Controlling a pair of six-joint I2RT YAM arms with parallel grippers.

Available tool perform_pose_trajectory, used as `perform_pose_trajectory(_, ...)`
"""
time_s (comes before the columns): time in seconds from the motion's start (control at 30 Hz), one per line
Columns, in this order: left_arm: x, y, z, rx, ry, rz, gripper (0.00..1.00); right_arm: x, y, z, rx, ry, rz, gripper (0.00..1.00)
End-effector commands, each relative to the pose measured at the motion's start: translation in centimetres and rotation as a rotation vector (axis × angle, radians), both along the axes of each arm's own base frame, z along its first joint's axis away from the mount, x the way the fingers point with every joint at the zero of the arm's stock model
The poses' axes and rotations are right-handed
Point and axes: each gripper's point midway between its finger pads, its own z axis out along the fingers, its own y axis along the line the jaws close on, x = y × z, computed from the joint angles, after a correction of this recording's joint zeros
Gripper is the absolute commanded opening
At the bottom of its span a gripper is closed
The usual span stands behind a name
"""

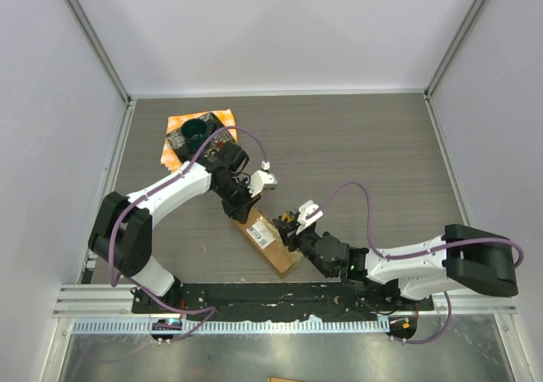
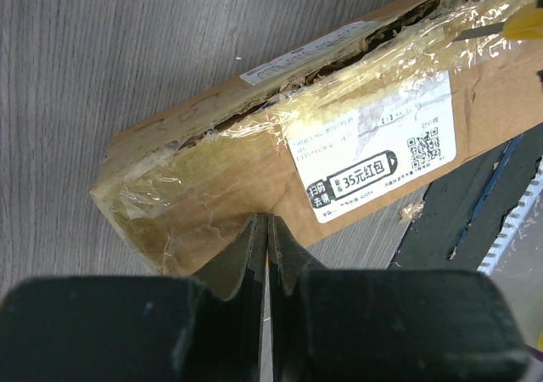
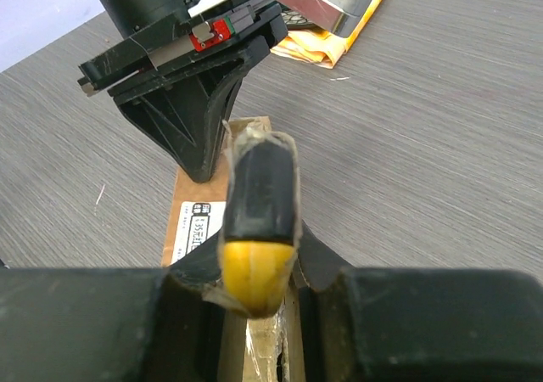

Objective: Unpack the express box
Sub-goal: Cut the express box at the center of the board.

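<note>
The express box [image 1: 268,240] is an oblong brown cardboard parcel with a white label, lying diagonally near the table's front edge. Its taped top seam is split open along its length [image 2: 339,59]. My left gripper [image 1: 242,210] is shut, its tips [image 2: 266,222] pressed on the box's far end; it also shows in the right wrist view [image 3: 199,119]. My right gripper [image 1: 288,227] is shut on a yellow and black cutter [image 3: 259,229] held over the seam of the box [image 3: 193,221]. The cutter's tip [image 2: 509,27] shows near the label.
A dark dish on an orange cloth [image 1: 199,132] sits at the back left; the cloth's corner [image 3: 339,38] shows behind the left gripper. The black base strip [image 1: 280,297] runs just in front of the box. White walls enclose the table.
</note>
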Motion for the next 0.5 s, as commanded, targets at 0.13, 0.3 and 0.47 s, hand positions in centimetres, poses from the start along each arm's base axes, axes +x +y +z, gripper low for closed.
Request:
perform_pose_trajectory(0.13,-2.5,3.5,-3.9,0.184,0.098,-0.010,0.08,0.8,0.0,0.0,0.011,-0.035,-0.012,0.01)
perform_pose_trajectory(0.3,-2.6,3.5,-4.0,0.184,0.103,-0.009,0.08,0.6,-0.4,-0.8,-0.008,-0.027,-0.013,0.01)
perform_pose_trajectory(0.47,-2.5,3.4,-4.0,0.182,0.108,-0.005,0.08,0.4,-0.7,-1.5,-0.022,-0.007,-0.009,0.01)
